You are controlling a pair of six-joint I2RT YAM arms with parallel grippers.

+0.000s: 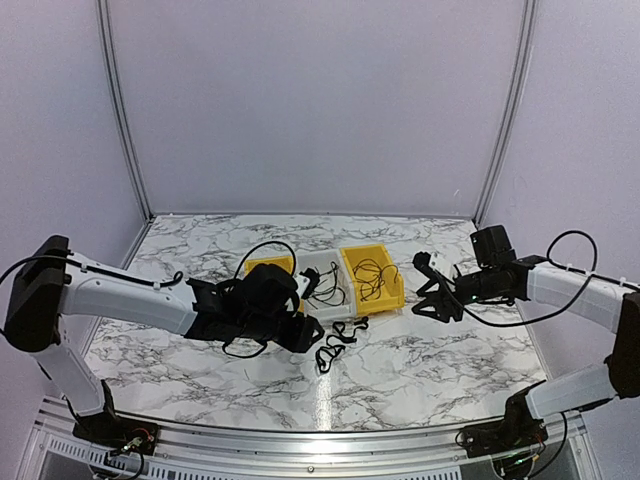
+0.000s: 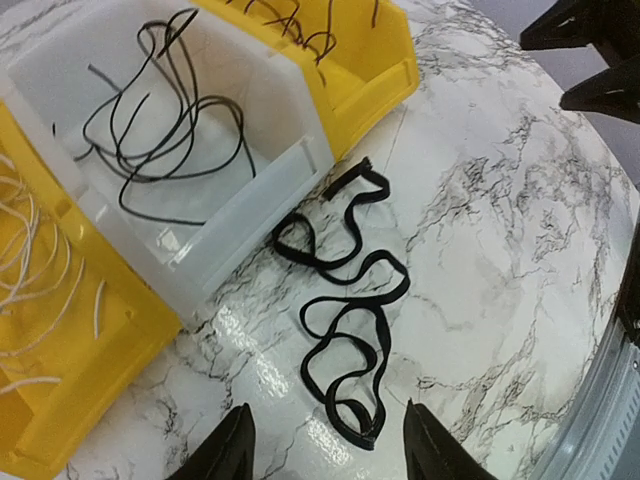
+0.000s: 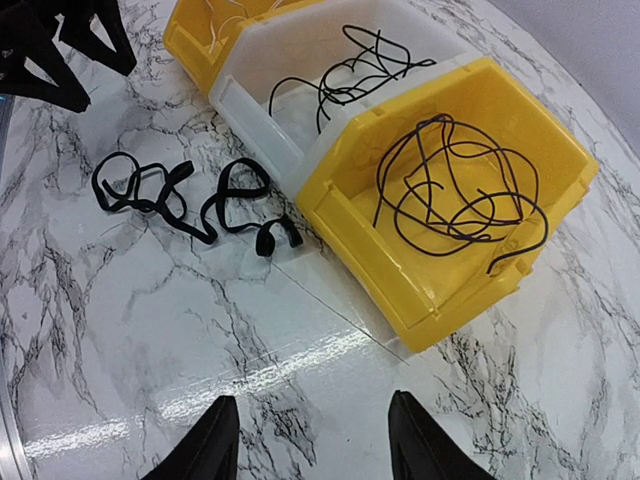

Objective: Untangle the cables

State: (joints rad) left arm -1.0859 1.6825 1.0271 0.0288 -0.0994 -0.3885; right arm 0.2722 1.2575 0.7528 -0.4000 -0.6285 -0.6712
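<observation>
A flat black cable (image 2: pixel 345 310) lies in loose loops on the marble table, just in front of the white bin; it also shows in the top view (image 1: pixel 340 342) and the right wrist view (image 3: pixel 180 200). My left gripper (image 2: pixel 330 450) is open and empty, hovering over the cable's near end (image 1: pixel 305 333). My right gripper (image 3: pixel 315 440) is open and empty, above bare table to the right of the right yellow bin (image 1: pixel 437 300). Thin black cables lie in the white bin (image 2: pixel 160 110) and in the right yellow bin (image 3: pixel 460 190). A pale cord (image 2: pixel 30 270) lies in the left yellow bin.
Three bins stand side by side: the left yellow bin (image 1: pixel 268 266), the white bin (image 1: pixel 318 298) and the right yellow bin (image 1: pixel 392 298). The table's metal front rail (image 1: pixel 320 440) runs along the near edge. Walls enclose the back and sides.
</observation>
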